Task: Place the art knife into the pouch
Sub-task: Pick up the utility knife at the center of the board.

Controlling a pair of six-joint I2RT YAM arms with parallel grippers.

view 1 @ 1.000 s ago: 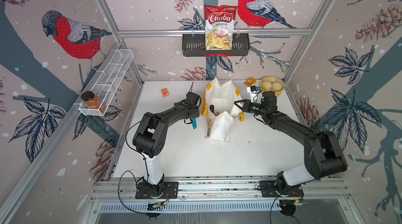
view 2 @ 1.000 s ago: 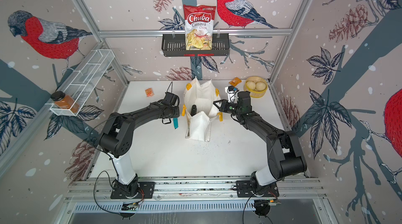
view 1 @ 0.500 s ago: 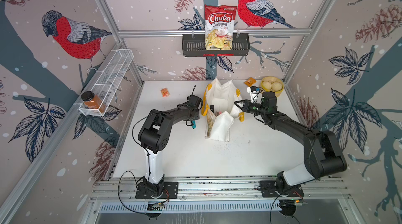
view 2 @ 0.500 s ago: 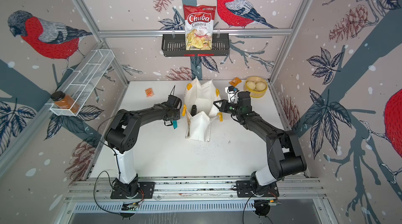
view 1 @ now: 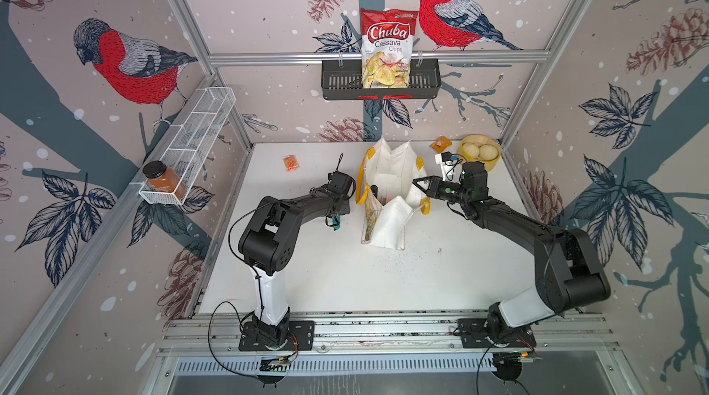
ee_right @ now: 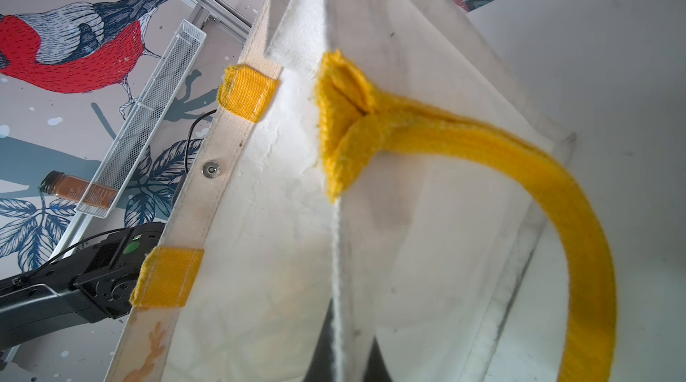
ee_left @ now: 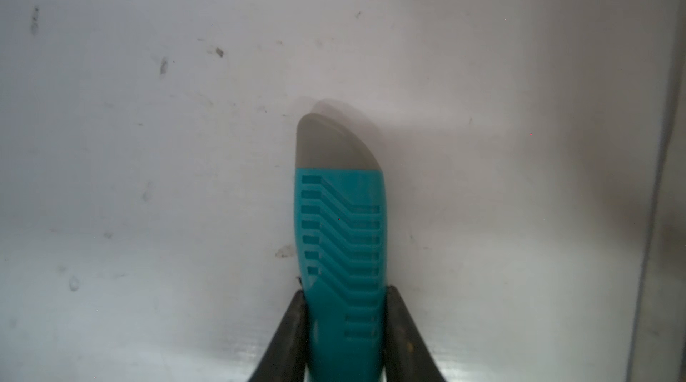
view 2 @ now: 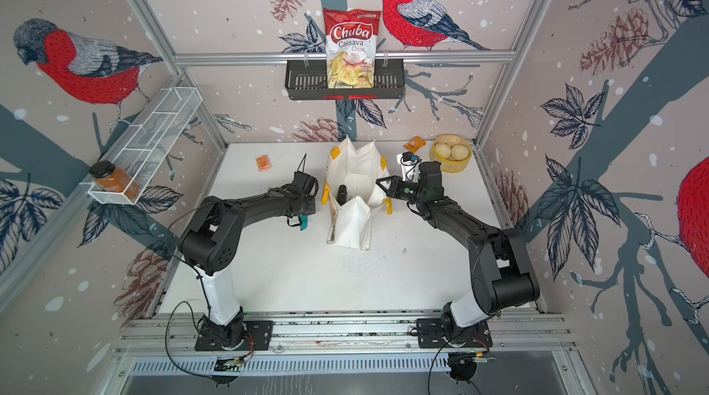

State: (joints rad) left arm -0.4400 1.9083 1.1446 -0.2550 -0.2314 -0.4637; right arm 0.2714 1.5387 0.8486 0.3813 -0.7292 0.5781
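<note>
Art knife [ee_left: 339,235] between left jaws, near pouch [view 1: 388,172]

Chips bag [view 1: 387,47] in black basket [view 1: 337,81], spice jar [view 1: 161,182] in wire shelf [view 1: 203,120], yellow bowl [view 1: 493,162] of perhaps buns [view 1: 487,151].

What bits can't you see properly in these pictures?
- The art knife: in the left wrist view, its back end is cut off by the picture edge, past the left end effector.
- Inside the pouch: a top view shows a dark thing, too small to name.
- The right end effector: in the right wrist view, pouch fabric hides most of its tips.
</note>
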